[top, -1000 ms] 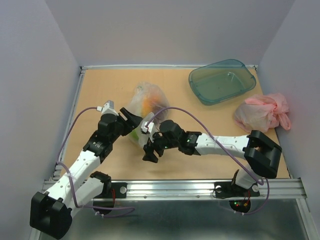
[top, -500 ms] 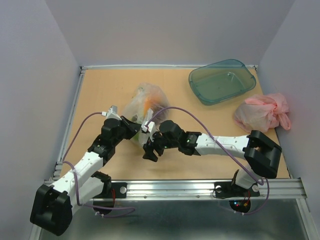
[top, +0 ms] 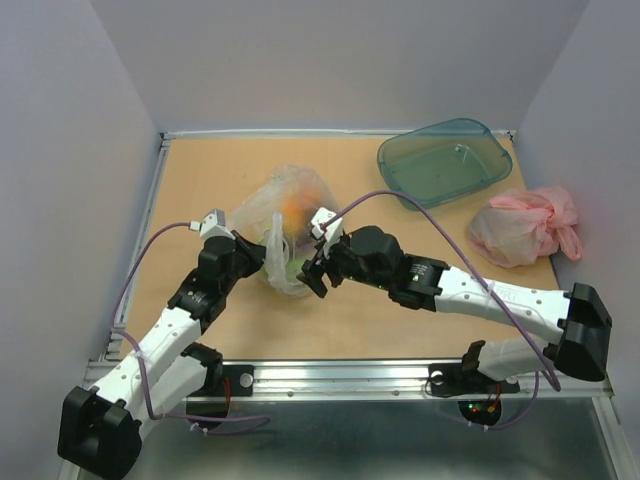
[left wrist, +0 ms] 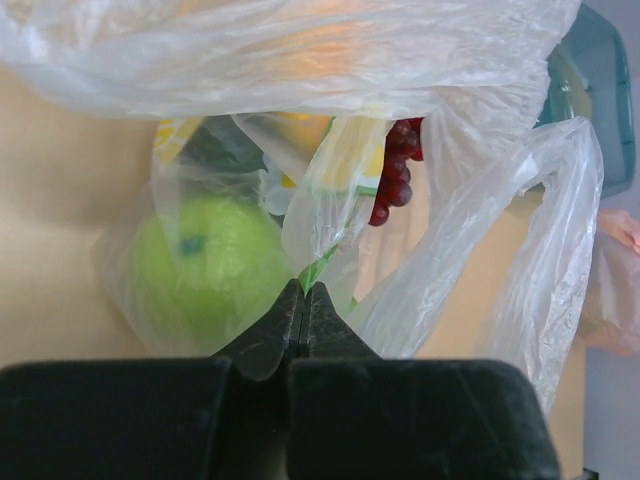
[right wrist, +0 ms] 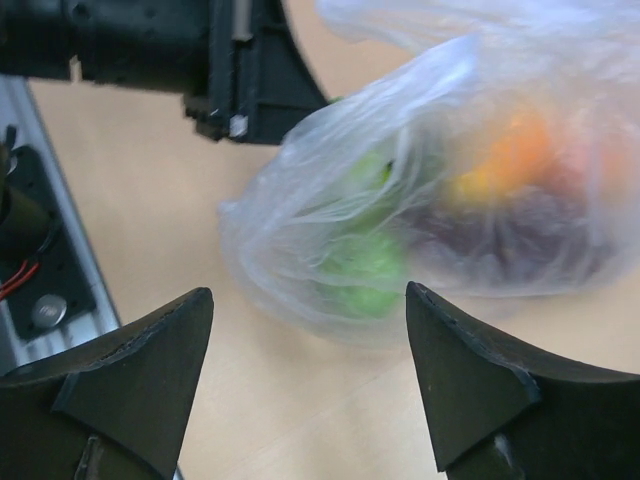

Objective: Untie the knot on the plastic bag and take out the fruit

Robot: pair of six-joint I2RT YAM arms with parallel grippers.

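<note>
The plastic bag [top: 285,212] is seen lying on the table [top: 200,175], left of centre, between the two grippers. The fruit [top: 295,205] is enclosed in it. A green round fruit [left wrist: 205,265] is pressed against the film at the near end, a dark grape bunch [left wrist: 395,175] is seen behind it, and an orange-yellow shape is made out further in (its outline is blurred by the crinkled plastic). Whether the knot is tied cannot be told.

The left gripper [left wrist: 303,288] is clamped tight, and a thin fold of the bag is pinched between its tips, just beside the green round fruit. The right gripper [right wrist: 307,297] is held with its jaws spread wide and nothing is grasped by it. In its wrist view the bag's near end is framed between the two fingers [right wrist: 130,380], apart from both. In the top view this gripper is placed at the bag's right side.

A teal tray [top: 440,165] is set at the far right of the table, and a pink bag [top: 525,225] is laid near it, well apart from the plastic bag.
</note>
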